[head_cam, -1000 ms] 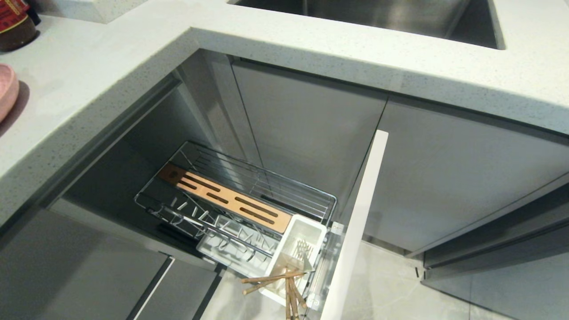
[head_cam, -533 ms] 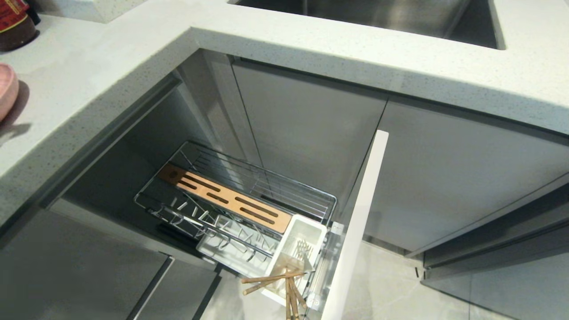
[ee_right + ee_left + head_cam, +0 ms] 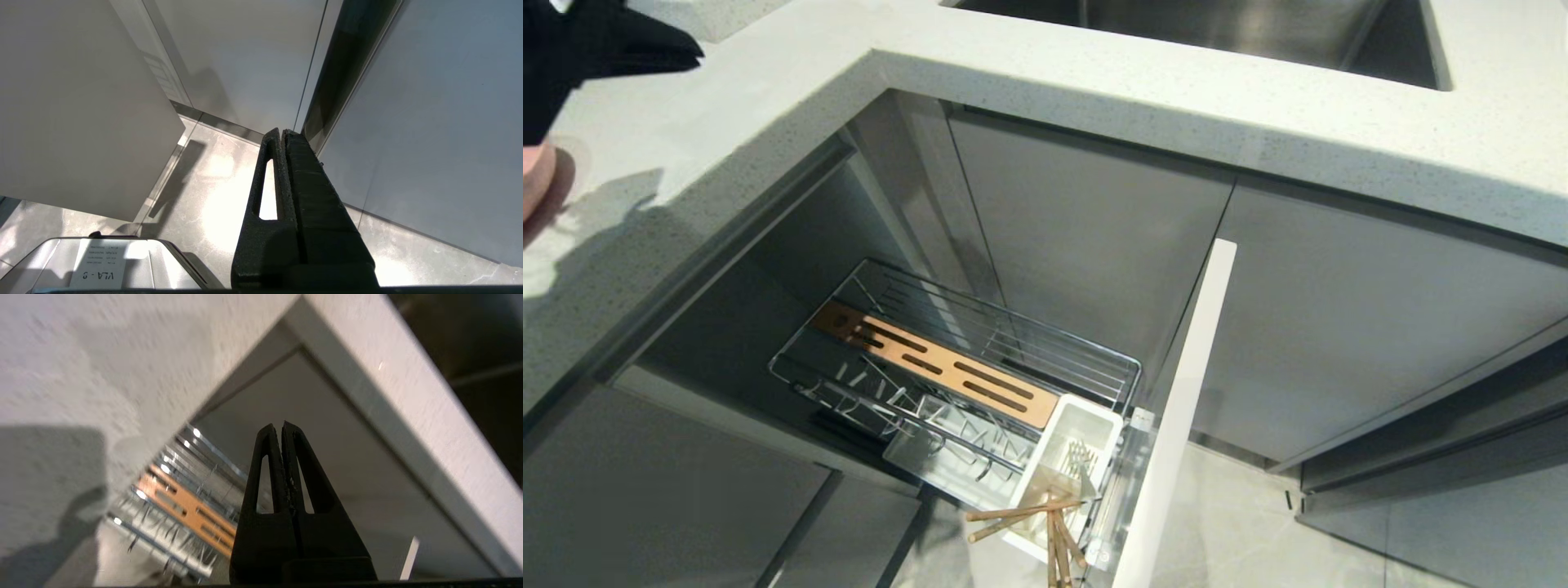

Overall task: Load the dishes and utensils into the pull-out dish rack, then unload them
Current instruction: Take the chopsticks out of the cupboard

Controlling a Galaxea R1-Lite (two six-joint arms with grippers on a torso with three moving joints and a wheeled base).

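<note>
The pull-out dish rack [image 3: 1013, 343] stands drawn out below the counter, a chrome wire basket with a tan wooden strip [image 3: 939, 363] and a pale door front [image 3: 1184, 392]. Its white cutlery cup [image 3: 1086, 425] holds the wooden chopsticks [image 3: 1021, 514] and a metal fork head [image 3: 1080, 457]. The plate prongs stand bare. A pink dish rim [image 3: 535, 184] shows at the left edge on the counter. My left gripper [image 3: 690, 55] hangs shut and empty above the counter's left part. In the left wrist view the left gripper [image 3: 282, 425] points over the counter edge toward the wooden strip [image 3: 188, 508]. My right gripper [image 3: 282, 131] is shut and empty, parked low above the floor.
The speckled countertop [image 3: 1094, 90] overhangs the rack on two sides. A steel sink [image 3: 1217, 33] lies at the back. Grey cabinet fronts [image 3: 1380, 327] flank the open door. The robot's base [image 3: 98, 261] shows in the right wrist view.
My left arm has swung into the head view at the top left, above the counter, covering the dark jar there. Its shadow has spread over the counter. The rack is unchanged.
</note>
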